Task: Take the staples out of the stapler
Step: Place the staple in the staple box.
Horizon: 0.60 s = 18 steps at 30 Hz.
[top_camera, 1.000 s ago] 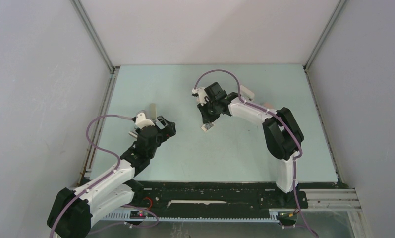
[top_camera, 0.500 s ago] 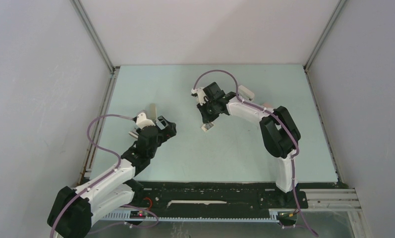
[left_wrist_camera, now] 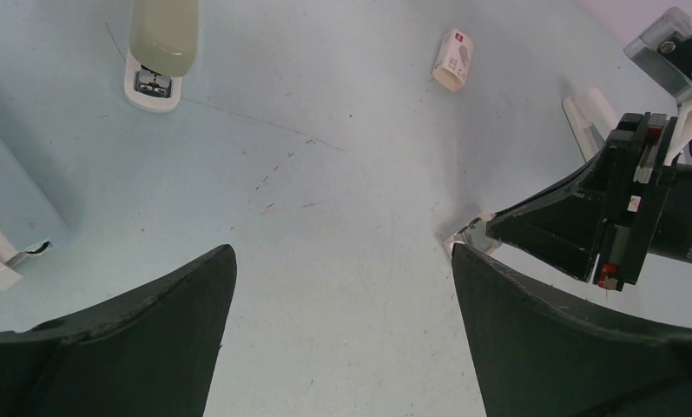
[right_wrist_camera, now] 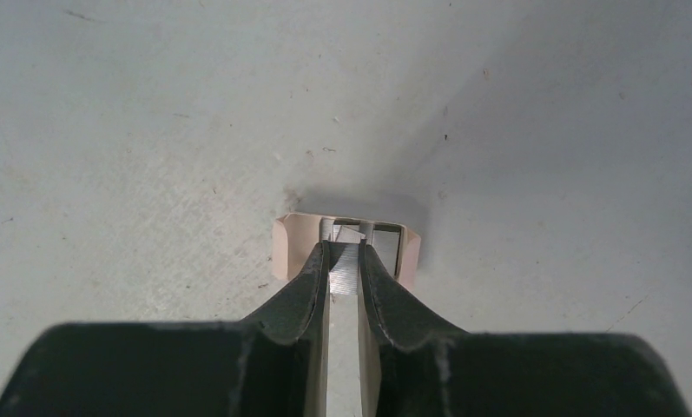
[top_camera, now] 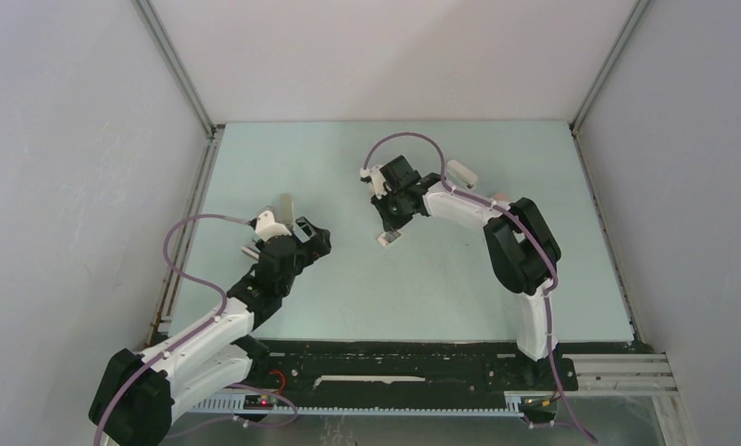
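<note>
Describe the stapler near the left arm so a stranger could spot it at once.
On the pale green table, look at the left half, just beyond the open left gripper. The grey-beige stapler sits there: grey-beige top over a white base, unlike the small pinkish stapler at the right gripper or the white printed box.

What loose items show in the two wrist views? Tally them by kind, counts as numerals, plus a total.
Beige-topped stapler: 1
Small white box: 1
Staple strip, pinched in the right gripper: 1
Pinkish piece around it, perhaps a small stapler: 1
White piece, kind unclear: 1
Large blue-grey and white item: 1
Total: 6
</note>
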Each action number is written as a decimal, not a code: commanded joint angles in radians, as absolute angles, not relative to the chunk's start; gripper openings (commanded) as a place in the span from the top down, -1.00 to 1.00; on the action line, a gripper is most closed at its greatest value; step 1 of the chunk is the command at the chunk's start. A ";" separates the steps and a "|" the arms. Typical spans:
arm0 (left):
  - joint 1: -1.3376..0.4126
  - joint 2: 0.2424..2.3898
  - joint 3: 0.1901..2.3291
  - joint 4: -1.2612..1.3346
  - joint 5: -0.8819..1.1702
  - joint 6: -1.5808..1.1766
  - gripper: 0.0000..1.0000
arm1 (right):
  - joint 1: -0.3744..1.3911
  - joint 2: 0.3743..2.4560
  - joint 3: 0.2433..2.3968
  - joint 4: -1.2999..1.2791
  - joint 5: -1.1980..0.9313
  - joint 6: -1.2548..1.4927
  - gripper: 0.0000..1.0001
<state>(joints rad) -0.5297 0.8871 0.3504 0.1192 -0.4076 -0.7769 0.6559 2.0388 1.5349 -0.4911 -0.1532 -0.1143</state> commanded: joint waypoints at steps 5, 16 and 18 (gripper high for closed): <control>-0.525 0.884 0.360 0.158 -0.414 -0.764 -0.98 | 0.656 2.072 1.586 -0.505 -0.118 -0.127 0.75; -0.525 0.885 0.360 0.157 -0.413 -0.764 -0.98 | 0.652 2.086 1.592 -0.509 -0.111 -0.129 0.72; -0.525 0.885 0.360 0.158 -0.413 -0.764 -0.98 | 0.651 2.086 1.592 -0.510 -0.110 -0.128 0.72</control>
<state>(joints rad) -0.5297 0.8879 0.3504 0.1192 -0.4076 -0.7773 0.6548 2.0766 1.5478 -0.5068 -0.1234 -0.1173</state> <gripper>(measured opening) 0.993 0.203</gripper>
